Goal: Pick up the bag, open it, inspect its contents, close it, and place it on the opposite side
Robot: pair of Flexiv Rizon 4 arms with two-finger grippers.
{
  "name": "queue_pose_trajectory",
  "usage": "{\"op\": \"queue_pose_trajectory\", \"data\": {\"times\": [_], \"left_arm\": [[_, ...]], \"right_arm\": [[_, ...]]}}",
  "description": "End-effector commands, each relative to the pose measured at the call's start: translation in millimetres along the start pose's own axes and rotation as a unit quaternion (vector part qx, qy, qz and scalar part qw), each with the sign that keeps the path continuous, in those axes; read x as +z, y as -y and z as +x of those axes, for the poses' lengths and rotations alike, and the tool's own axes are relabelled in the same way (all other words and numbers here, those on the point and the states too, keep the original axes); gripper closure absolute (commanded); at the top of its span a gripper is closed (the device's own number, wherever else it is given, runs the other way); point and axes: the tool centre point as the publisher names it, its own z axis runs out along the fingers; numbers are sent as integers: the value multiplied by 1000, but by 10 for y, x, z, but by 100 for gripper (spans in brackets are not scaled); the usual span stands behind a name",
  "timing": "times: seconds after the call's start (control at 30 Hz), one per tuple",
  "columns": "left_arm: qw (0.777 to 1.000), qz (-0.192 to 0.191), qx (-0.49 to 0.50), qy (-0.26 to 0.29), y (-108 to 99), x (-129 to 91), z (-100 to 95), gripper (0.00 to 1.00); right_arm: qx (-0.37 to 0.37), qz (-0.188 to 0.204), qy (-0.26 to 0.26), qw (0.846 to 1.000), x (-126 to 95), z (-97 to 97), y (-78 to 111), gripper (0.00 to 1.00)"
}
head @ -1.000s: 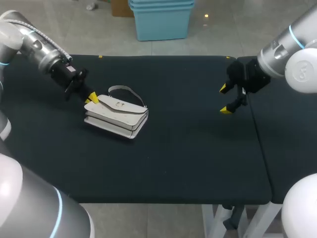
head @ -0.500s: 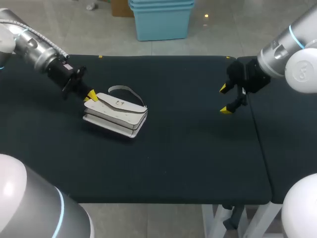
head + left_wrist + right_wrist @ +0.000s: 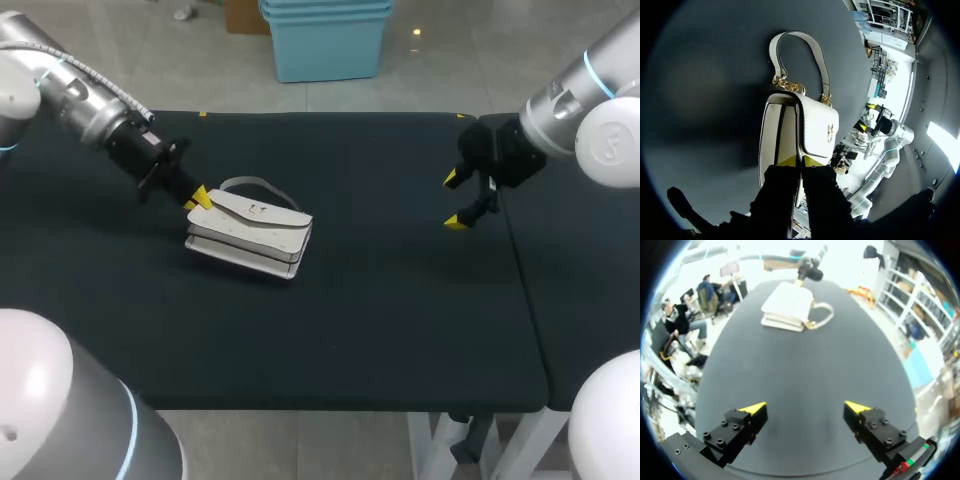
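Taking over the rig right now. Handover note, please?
Left gripper: shut on the end of the white leather handbag with gold chain handle.
Right gripper: open, empty, over the black table's right part.
Bag: lying on the table's left half, flap closed.
Done: bag gripped.
Left: lift, open, inspect, close, place on the right side.

One camera looks down on the whole bench (image 3: 400, 330) from behind; both wrist cameras face the bag (image 3: 250, 232), left close, right well apart; all share it.
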Motion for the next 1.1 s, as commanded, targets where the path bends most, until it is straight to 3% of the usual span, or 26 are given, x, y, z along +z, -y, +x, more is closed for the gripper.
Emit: {"op": "queue_pose_trajectory", "data": {"times": [0.03,0.33,0.73,0.97,1.1], "left_arm": [[982,191,0,12,-62,107,106,100],[972,231,20,30,-61,384,255,100],[968,244,31,42,55,685,399,100],[983,178,37,33,218,790,467,100],[993,111,43,23,300,844,509,100]], "right_arm": [[0,0,-1,1000,0,-4,1,0],[0,0,-1,1000,0,-4,1,0],[0,0,-1,1000,0,-4,1,0],[0,0,-1,1000,0,-4,1,0],[0,0,-1,1000,0,-4,1,0]]}}
